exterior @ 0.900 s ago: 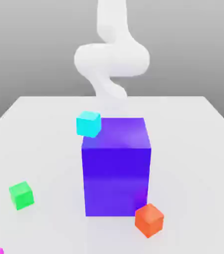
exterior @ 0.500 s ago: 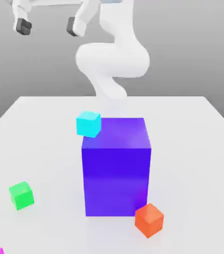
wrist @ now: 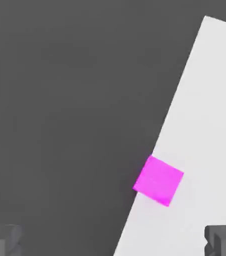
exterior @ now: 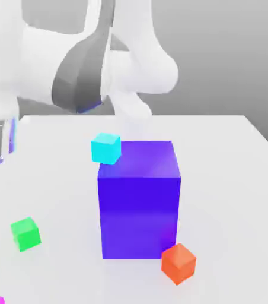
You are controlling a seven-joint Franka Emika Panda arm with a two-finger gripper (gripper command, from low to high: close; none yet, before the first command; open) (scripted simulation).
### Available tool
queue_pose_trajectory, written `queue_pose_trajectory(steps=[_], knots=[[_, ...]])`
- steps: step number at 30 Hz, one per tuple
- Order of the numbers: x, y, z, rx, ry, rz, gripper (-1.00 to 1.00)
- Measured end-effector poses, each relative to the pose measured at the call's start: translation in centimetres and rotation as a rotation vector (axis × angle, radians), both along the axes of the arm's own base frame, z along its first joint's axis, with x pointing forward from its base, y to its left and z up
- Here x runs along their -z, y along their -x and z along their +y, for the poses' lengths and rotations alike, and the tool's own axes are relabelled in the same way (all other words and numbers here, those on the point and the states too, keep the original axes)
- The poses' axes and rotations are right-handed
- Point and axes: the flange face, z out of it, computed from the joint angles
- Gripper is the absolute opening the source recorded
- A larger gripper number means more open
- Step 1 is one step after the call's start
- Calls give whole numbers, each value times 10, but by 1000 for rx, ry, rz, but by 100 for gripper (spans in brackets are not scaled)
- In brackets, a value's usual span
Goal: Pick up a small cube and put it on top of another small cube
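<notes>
White table [exterior: 219,208], magenta cube [wrist: 158,181] at its edge, jaws [wrist: 113,241] spread wide (nothing between them)

Clearance across the white tabletop, exterior view.
Open strip of table [exterior: 231,208] on the exterior view's right of the big blue-violet block [exterior: 139,217], low passage there past the orange cube [exterior: 178,263] at its near corner; second open lane between block and green cube [exterior: 26,234]; block, tallest obstacle, bars the middle, with the cyan cube [exterior: 106,148] by its upper left corner adding to the obstruction.
</notes>
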Motion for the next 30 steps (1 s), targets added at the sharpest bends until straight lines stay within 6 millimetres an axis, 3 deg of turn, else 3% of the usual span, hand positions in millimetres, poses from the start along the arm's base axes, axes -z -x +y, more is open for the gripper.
queue_pose_trajectory(steps=[7, 11, 12, 18, 23, 30], knots=[[103, 14, -45, 311, -146, 45, 0], [168, 17, -51, 363, -172, 50, 0], [179, 17, -51, 364, -172, 51, -100], [184, 17, -51, 365, -172, 49, -100], [126, 21, -51, 361, -171, 53, -100], [103, 94, -53, 299, -145, 102, -100]])
